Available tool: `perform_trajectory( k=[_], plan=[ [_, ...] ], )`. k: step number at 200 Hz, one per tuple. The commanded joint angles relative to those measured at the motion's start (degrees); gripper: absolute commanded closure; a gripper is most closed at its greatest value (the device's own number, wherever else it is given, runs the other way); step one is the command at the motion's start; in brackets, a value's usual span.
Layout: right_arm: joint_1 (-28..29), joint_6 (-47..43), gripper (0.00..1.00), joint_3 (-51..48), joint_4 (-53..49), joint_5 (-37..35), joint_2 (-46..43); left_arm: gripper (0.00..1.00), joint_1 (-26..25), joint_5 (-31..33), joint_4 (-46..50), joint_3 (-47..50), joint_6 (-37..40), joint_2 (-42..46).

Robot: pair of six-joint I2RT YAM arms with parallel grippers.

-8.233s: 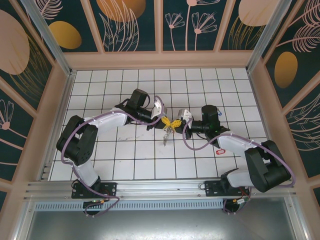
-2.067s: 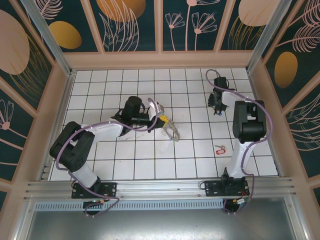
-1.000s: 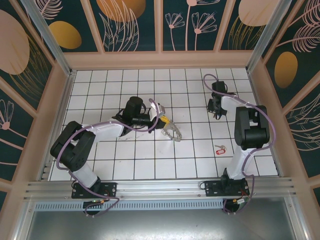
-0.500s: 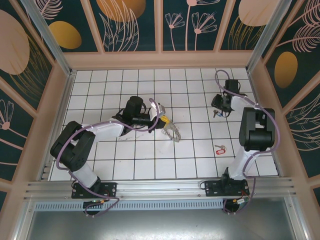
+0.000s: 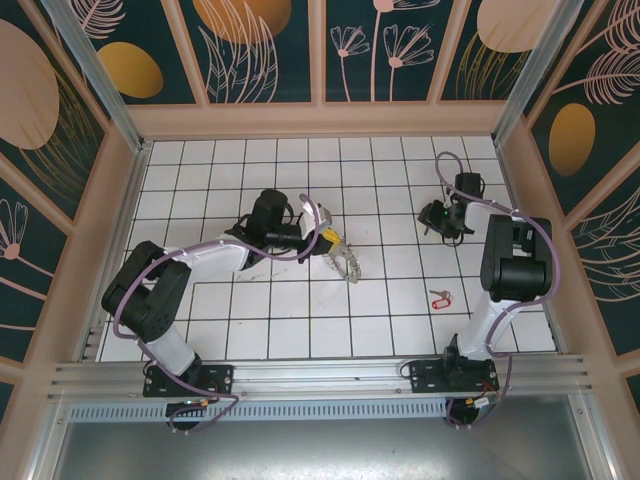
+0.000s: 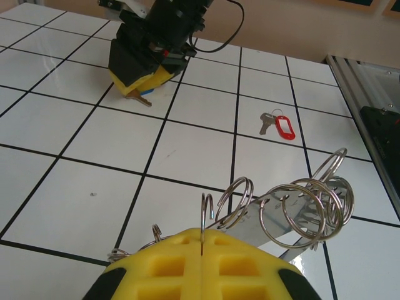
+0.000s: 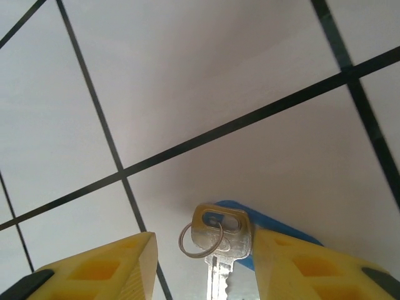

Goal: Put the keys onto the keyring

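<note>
The left fingers (image 6: pixel 203 265) are pressing fully together and clamping the keyring (image 6: pixel 300 212). The keyring is projecting forward just above the white tiled surface (image 5: pixel 290 320), near its centre. The right fingers (image 5: pixel 437 217) are standing partly apart to the right of the surface's centre, well short of the side wall (image 5: pixel 520 200). A key with a blue tag (image 7: pixel 220 234) is sitting between them, close against one finger and leaving a gap to the other. A key with a red tag (image 5: pixel 438 297) is lying alone on the surface, nearer the arm bases and well apart from both sets of fingers. Bare tiles are separating the keyring from both keys. Any writing on the tags is too small to read.
</note>
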State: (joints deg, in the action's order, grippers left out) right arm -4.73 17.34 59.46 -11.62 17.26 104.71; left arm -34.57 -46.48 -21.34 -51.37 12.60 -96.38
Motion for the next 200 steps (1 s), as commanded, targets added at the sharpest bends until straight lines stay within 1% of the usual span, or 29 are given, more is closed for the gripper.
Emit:
perform_trajectory(
  k=[1,27,68,98,111,122,132,158,176,200],
  plan=[
    [0.2,2.1,0.55,-2.3,1.5,4.3,-1.9,1.00,-0.4,-1.5,-0.3,-1.9,1.4,-0.2],
    [1.4,5.5,0.55,-4.2,2.7,6.1,-3.3,1.00,-0.4,-1.6,-0.2,-2.1,1.4,-0.5],
    [6.1,12.5,0.54,-8.2,6.6,6.9,-7.2,1.00,-0.4,-1.4,0.1,-2.2,1.5,-0.3],
    [8.5,15.7,0.54,-10.3,9.2,8.9,-10.3,1.00,-0.3,-0.6,0.4,-2.0,1.9,0.2],
    [8.5,14.7,0.54,-10.3,9.0,7.5,-11.7,1.00,-0.4,-0.4,0.6,-2.1,2.1,0.3],
    [8.2,12.8,0.50,-9.6,8.1,3.9,-12.1,1.00,-0.4,-0.4,0.7,-2.2,2.2,0.2],
    [7.3,10.4,0.50,-8.3,6.6,1.7,-11.0,1.00,-0.4,-0.4,0.6,-2.4,2.2,0.0],
    [5.1,6.0,0.50,-6.1,6.2,0.9,-8.0,1.00,-0.4,-0.2,1.0,-2.8,2.2,0.1],
    [3.4,5.0,0.49,-4.7,6.6,2.6,-5.2,1.00,-0.4,-0.2,1.4,-3.0,2.3,-0.1],
    [3.5,3.5,0.51,-2.2,4.3,2.3,-2.2,1.00,-0.4,0.0,1.4,-3.0,1.9,0.1]
  ],
)
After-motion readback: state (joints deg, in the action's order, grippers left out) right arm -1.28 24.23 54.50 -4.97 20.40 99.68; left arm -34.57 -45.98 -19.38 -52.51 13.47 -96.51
